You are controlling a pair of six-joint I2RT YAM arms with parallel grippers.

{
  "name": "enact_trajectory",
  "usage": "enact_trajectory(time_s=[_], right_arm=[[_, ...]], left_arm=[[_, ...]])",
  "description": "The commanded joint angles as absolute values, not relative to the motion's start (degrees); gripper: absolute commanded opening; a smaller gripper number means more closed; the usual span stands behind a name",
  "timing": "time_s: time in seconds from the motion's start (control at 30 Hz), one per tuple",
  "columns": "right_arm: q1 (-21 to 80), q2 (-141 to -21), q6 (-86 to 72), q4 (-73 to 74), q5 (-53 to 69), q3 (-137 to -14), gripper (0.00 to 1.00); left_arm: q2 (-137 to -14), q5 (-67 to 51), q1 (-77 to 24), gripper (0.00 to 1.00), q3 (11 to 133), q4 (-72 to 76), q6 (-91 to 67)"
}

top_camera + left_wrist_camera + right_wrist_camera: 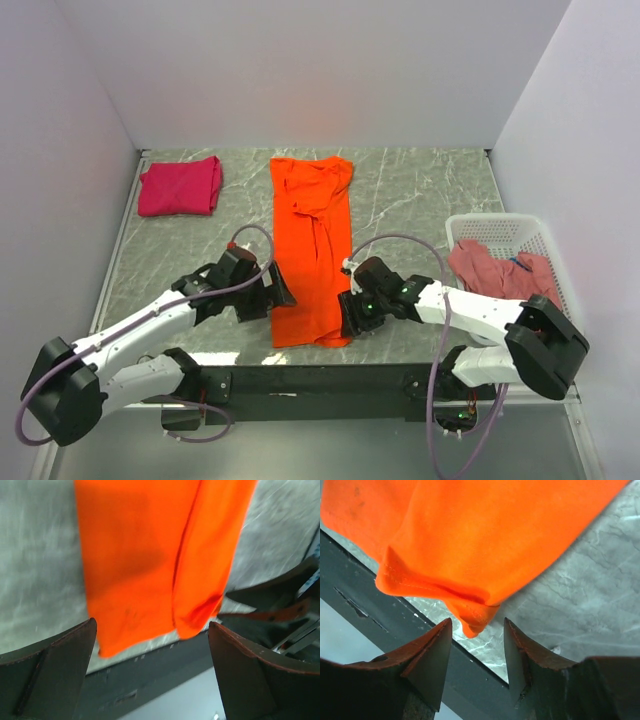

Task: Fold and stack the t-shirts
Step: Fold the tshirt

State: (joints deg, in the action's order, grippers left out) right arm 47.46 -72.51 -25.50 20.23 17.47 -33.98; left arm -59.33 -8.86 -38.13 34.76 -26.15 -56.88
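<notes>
A bright orange t-shirt (312,250), folded lengthwise into a long strip, lies in the middle of the table with its hem at the near edge. A magenta-pink t-shirt (181,187) lies folded at the far left. My left gripper (278,292) is wide open just left of the orange hem (135,580), which lies ahead between its fingers, apart from both. My right gripper (348,308) is at the strip's near right corner. Its jaws stand partly open, and the corner's tip (476,622) pokes between the fingertips without being pinched.
A white lattice basket (500,230) at the right edge holds a dusty rose-pink shirt (495,270) and a bit of blue cloth (522,264). The black mounting rail (320,380) runs along the near table edge. White walls enclose the left, far and right sides.
</notes>
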Motion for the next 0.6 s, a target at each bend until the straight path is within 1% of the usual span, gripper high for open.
enact_trajectory(time_s=[0.0, 0.1, 0.17, 0.2, 0.27, 0.3, 0.37, 0.43, 0.47, 0.5, 0.57], right_arm=[[47.11, -73.74, -23.11, 18.02, 18.89, -34.81, 0.5], [47.2, -74.0, -23.55, 16.36, 19.77, -33.14, 0.46], [47.2, -74.79, -23.55, 15.04, 20.21, -32.44, 0.45], [47.2, -75.14, -23.82, 14.07, 20.13, -32.34, 0.42], [47.2, -76.11, -24.17, 13.19, 20.91, -31.82, 0.34], [47.2, -76.2, -24.95, 12.57, 21.27, -31.47, 0.32], [47.37, -76.03, -26.01, 11.61, 21.97, -30.5, 0.27], [47.9, -75.41, -27.86, 10.64, 21.89, -28.83, 0.17], [48.16, -75.32, -28.56, 10.46, 21.62, -28.57, 0.13], [48.51, -75.15, -29.96, 10.37, 21.45, -28.13, 0.06], [49.92, -74.88, -31.28, 9.76, 21.18, -27.6, 0.03]], left_arm=[[-56.52, -10.55, -39.28, 0.99, 32.44, -31.02, -60.47], [-55.55, -12.47, -40.34, 0.99, 28.58, -29.54, -62.84], [-56.16, -14.23, -40.95, 0.97, 26.64, -27.69, -63.89], [-57.12, -14.41, -41.22, 0.91, 26.37, -27.6, -63.81], [-58.0, -14.33, -42.27, 0.86, 26.28, -27.6, -64.07], [-58.79, -13.8, -42.88, 0.8, 26.28, -27.95, -64.42], [-59.5, -12.31, -45.08, 0.77, 26.46, -29.09, -65.56], [-60.73, -11.78, -46.57, 0.71, 25.85, -29.18, -66.53], [-60.99, -12.21, -46.84, 0.68, 25.49, -28.31, -66.88], [-61.87, -13.09, -47.28, 0.62, 25.14, -27.43, -67.23], [-62.84, -13.27, -48.51, 0.59, 24.96, -25.4, -67.85]])
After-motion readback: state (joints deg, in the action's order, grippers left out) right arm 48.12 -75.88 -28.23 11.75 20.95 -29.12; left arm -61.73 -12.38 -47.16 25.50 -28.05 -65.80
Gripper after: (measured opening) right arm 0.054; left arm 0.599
